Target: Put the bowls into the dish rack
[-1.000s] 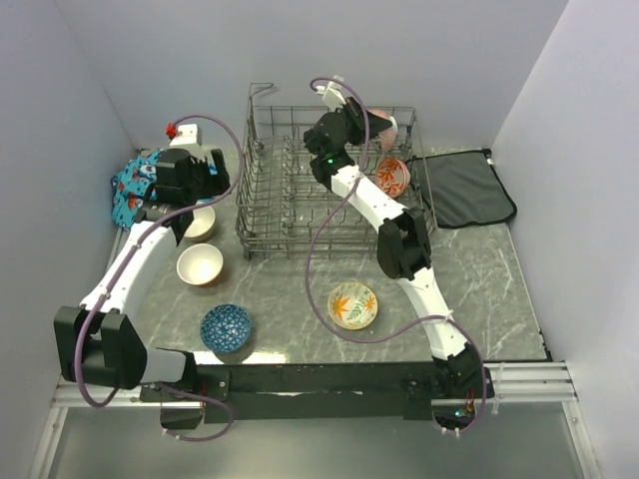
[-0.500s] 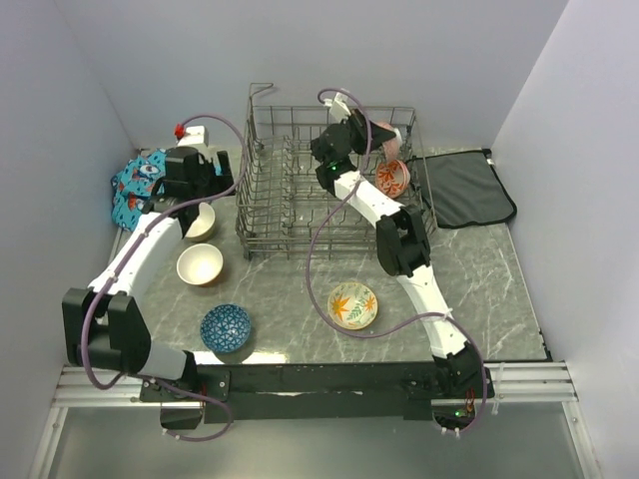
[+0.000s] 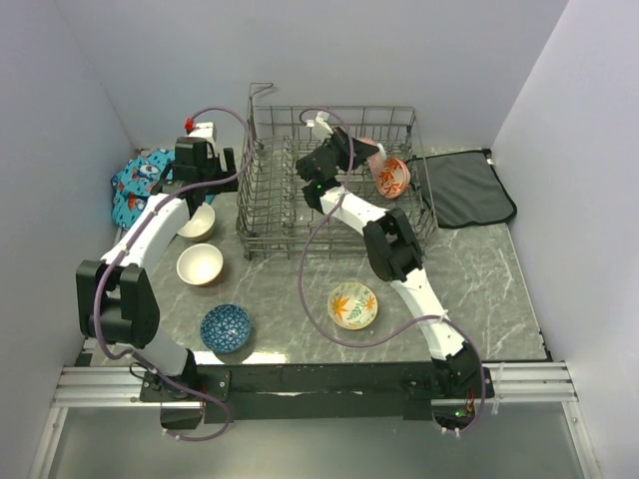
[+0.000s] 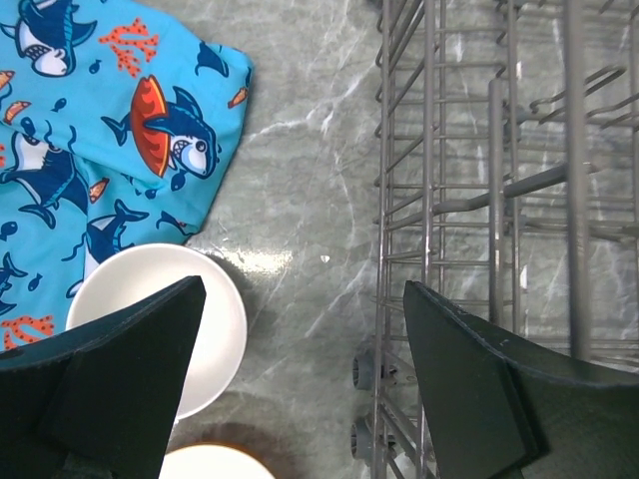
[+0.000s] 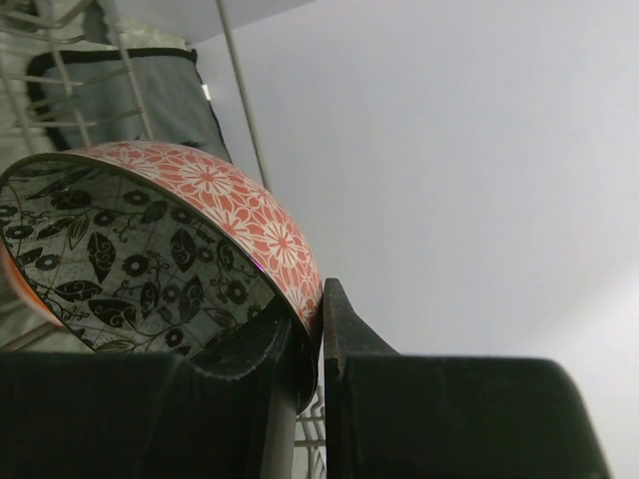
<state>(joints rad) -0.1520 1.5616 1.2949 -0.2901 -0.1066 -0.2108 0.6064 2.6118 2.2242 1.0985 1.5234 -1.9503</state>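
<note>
Marble bench [image 3: 479, 274], dish rack [image 3: 275, 200] at the back: we have one bowl in hand.
Right claw [image 5: 320, 334] is clamped on the rim of the orange-red patterned bowl [image 5: 225, 195] at the rack's right end, probably clear of the wires. Left claw [image 4: 305, 291] is spread wide above the bench, between a cream bowl [image 4: 145, 291] and the rack's left wall.

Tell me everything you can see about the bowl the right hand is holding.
It is a glazed-looking ceramic bowl, salmon-red outside with a white flower lattice, pale grey inside with black leaves. It is tilted steeply, nearly on edge. The right hand pinches its rim, one finger inside, one outside. It is held at the far right corner of the rack, beside another orange bowl. Whether it touches the wires is unclear.
</note>
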